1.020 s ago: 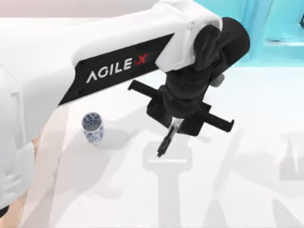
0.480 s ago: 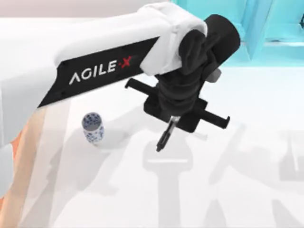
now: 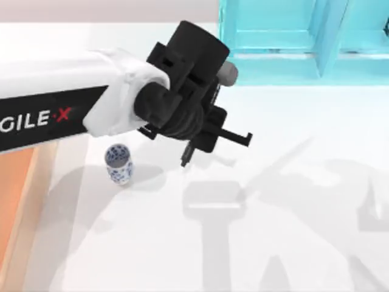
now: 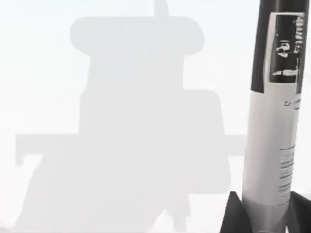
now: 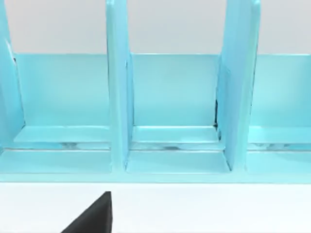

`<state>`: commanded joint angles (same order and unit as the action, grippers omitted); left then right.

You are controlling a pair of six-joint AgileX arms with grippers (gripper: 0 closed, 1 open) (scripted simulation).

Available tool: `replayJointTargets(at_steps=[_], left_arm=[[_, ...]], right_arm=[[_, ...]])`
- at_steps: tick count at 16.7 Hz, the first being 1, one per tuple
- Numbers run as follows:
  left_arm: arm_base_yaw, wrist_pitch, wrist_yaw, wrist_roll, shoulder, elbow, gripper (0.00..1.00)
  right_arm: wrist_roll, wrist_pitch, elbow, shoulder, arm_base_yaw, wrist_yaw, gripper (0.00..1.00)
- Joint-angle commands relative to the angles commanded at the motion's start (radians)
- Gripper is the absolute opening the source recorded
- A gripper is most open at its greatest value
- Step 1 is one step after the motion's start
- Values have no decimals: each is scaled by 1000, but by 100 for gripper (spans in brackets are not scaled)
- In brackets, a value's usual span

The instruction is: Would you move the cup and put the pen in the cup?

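1. My left gripper [image 3: 193, 146] hangs above the table [image 3: 292, 182], a little toward the far edge and left of the middle, with my white and black left arm [image 3: 91, 109] reaching in from the left edge.
2. Its fingers are clamped on the pen [image 3: 187, 155], which points down and slightly toward the near-left, its black tip clear of the surface.
3. In the left wrist view the pen [image 4: 274, 121] runs straight away from the camera: a grey-white labelled barrel, then a black end, with my dark fingertips [image 4: 233, 216] pressed against the barrel on both sides.
4. Under the pen, that view shows the pale table [image 4: 43, 73] and the grey shadow of my gripper [image 4: 146, 121] lying across it.
5. The cup [image 3: 118, 163] stands upright on the table near the left edge, white with a blue flower pattern, its mouth open to the top.
6. The cup is to the left of the pen tip and apart from it; nothing touches the cup.
7. A light blue rack [image 3: 285, 36] with upright dividers stands along the far edge toward the right corner.
8. The right wrist view faces that rack [image 5: 170, 107] head-on across the table, its compartments side by side, and a dark wedge of my right gripper [image 5: 95, 216] shows in it; I cannot tell how those fingers stand.
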<state>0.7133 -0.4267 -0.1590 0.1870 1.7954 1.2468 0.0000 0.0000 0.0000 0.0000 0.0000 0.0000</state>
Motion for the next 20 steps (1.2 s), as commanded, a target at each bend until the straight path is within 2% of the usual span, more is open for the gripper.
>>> replayJointTargets(at_steps=[12, 16, 20], left_arm=[[-189, 1190, 29, -183, -494, -861, 0], [-221, 1459, 36, -207, -602, -1039, 0], [-235, 1579, 40, -215, -648, -1119, 0]], right_arm=[[0, 0, 0, 0, 0, 0, 100], [0, 0, 0, 0, 0, 0, 100], [0, 0, 0, 0, 0, 0, 100]])
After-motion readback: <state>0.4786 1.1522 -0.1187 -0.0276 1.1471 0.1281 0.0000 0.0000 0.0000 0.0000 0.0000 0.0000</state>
